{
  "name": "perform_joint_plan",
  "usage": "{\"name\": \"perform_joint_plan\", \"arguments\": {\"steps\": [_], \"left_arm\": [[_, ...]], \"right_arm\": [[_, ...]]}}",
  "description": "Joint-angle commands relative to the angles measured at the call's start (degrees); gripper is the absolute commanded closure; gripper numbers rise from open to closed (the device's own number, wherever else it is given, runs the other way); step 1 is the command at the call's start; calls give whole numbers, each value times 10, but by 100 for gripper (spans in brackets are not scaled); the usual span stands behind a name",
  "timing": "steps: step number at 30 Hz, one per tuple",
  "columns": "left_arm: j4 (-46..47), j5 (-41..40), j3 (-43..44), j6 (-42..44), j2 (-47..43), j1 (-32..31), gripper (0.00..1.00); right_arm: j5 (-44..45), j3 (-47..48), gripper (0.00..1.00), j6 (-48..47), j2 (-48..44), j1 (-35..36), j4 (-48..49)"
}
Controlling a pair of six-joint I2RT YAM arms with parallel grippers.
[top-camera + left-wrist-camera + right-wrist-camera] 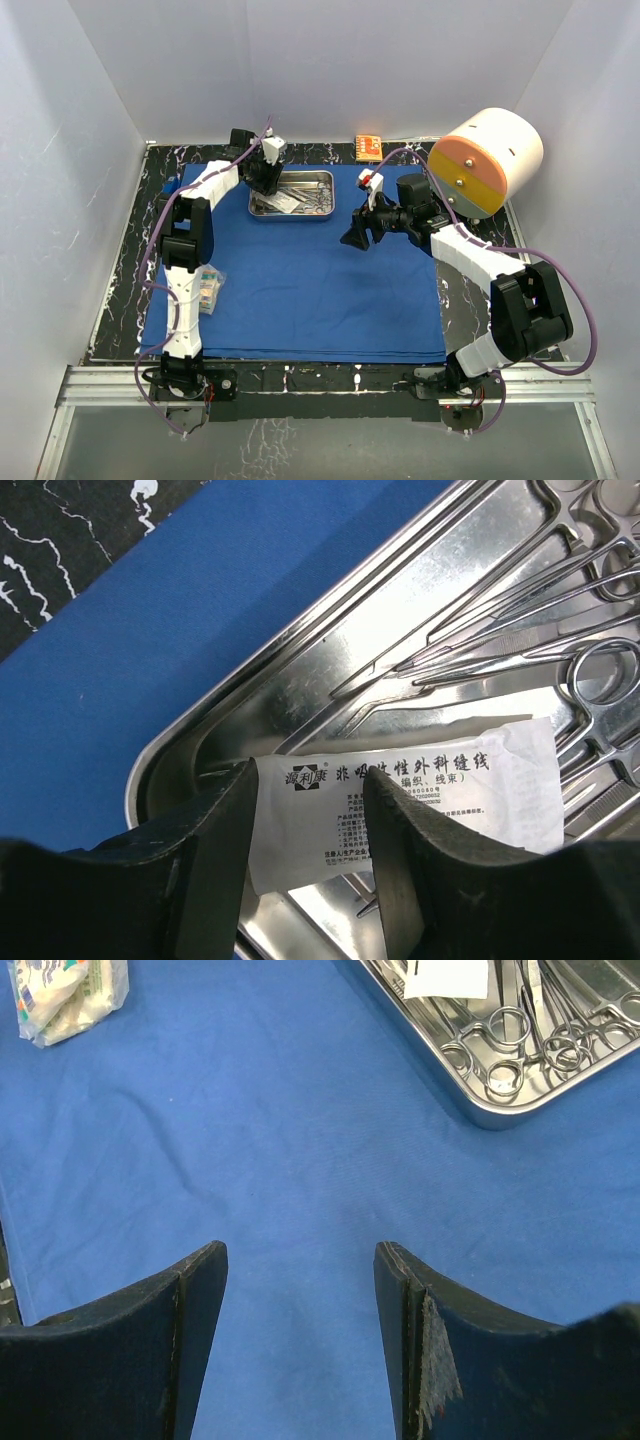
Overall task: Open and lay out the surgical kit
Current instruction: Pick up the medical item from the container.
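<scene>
In the overhead view the left gripper (312,790) and its wrist cover the left end of the shiny rectangular steel tray (200,730), so what lies beneath them there is hidden; the tray sits on the far middle of the large royal-blue cloth wrap (320,290), which is spread flat and smooth over the black white-veined table (120,260). From the left wrist, the two dark matte fingers (215,860) stand partly apart over a flat white paper packet printed with black Chinese characters (470,780) lying in the tray. They cross in front of its left portion and hide part of its lower edge, and whether they touch it cannot be made out; nothing is seen clamped. Beyond it, the slender steel forceps and ring-handled clamps (500,630) lie overlapped, and the frame's right edge cuts them off. The right gripper (300,1255) hangs over bare cloth right of the tray, jaws wide apart and holding nothing; one finger pad looks frayed at its edge. A small crinkled clear packet with pale contents (65,995) rests near the cloth's left edge, partly behind the left arm in the overhead view, its contents too blurred to read. A big white-and-orange cylinder (487,160) stands at the far right, hiding that corner of the table, and a small orange box (368,147) lies just beyond the cloth's far edge.
</scene>
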Motion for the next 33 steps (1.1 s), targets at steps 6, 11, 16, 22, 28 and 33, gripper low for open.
{"name": "perform_joint_plan", "arguments": {"steps": [6,11,16,22,28,33], "left_arm": [[-37,34,20,-25,6,1,64],[-42,56,21,-54,-7,1,68],[-49,78,32,-54,-32,0,59],[-29,81,5,9,-74,0,40],[-81,90,8,135,-76,0,32],[-145,118,12,270,-70,0,29]], "right_arm": [[-6,4,41,-10,-13,-2,28],[-7,6,41,-10,-9,-2,28],[-8,7,41,-10,-7,-2,28],[-7,9,40,-11,-3,-2,25],[-5,8,40,-13,-3,-3,23],[-3,8,40,-15,-1,-3,22]]}}
